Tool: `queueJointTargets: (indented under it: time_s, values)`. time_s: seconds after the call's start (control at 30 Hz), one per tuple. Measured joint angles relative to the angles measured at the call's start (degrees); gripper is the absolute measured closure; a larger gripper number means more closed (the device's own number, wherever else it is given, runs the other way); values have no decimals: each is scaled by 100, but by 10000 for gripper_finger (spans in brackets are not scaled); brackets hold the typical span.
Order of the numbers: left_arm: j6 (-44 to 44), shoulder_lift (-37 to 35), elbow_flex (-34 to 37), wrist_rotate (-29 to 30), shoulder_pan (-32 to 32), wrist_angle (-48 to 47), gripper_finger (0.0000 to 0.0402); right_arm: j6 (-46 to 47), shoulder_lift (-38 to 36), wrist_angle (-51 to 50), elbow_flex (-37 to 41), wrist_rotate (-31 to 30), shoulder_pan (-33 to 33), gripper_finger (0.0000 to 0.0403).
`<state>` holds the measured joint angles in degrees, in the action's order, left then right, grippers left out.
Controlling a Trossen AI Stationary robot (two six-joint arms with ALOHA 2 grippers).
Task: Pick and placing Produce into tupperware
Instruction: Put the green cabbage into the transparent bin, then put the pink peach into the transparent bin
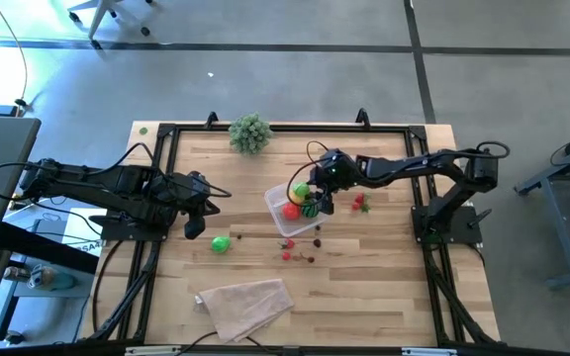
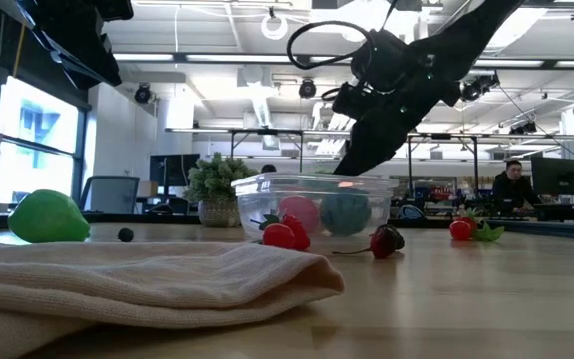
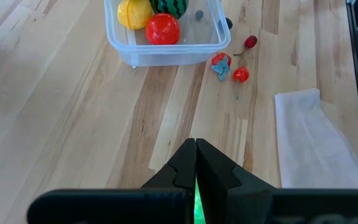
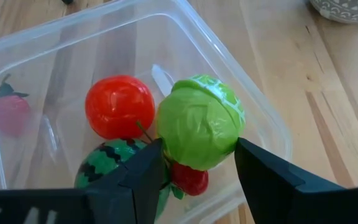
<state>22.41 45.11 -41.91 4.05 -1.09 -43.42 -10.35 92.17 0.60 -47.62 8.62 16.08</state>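
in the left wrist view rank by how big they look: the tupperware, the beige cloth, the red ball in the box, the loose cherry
1. beige cloth, partly cut off
2. tupperware, also cut off, so unsure against the cloth
3. red ball
4. cherry

Both arms matte black, jointed segments, loose black cable loops; left hand fingers dark, wedge-shaped, green glow between them

The right arm reaches from its base at the table's right side toward the table's centre, elbow raised and forearm angled downward. The right gripper points down, its two dark fingers parted and clamped on either side of a round pale-green toy cabbage. The left arm lies folded low at the table's left side. The left gripper has its fingers pressed together.
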Motion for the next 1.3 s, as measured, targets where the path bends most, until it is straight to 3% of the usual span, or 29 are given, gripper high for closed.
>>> queueJointTargets:
  time_s: [0.2,0.7,1.0,1.3]
  values:
    - [0,0,0,0,-2,0,401,-7,-1,2,0,-4,0,220]
    - [-1,1,0,0,-1,1,401,-59,-69,156,0,-23,0,170]
    - [-1,0,0,0,-1,2,401,-376,-921,171,0,-517,86,172]
    - [1,1,0,0,-2,0,401,-295,-1794,-624,0,-522,995,172]
